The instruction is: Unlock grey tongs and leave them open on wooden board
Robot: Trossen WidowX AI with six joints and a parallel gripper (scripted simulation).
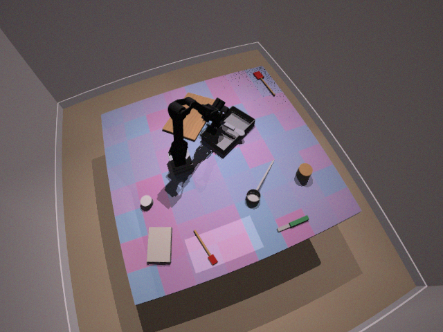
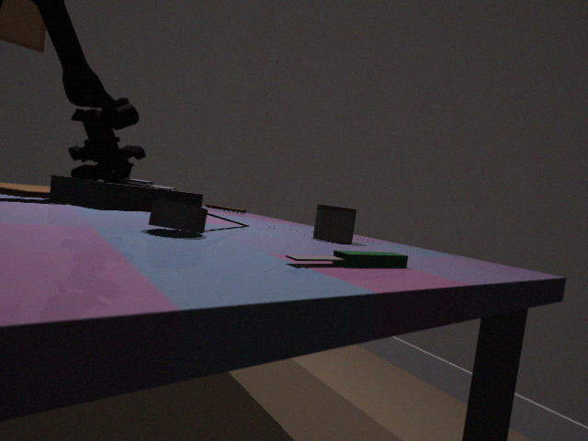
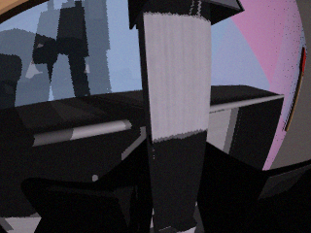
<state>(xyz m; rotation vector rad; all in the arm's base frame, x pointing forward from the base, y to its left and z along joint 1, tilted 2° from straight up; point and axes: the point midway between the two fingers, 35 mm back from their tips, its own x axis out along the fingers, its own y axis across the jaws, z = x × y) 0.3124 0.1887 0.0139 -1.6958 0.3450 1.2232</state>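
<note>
My gripper (image 3: 170,139) is down at the roasting tin (image 1: 246,120), fingers clamped on the grey tongs (image 3: 177,84). The tongs run straight ahead of me, lying across the tin's dark rim, hinge end farthest out. The wooden board (image 1: 191,124) lies just beyond the tin, past the tongs' far end. A red spatula (image 3: 302,68) sits off to my right.
</note>
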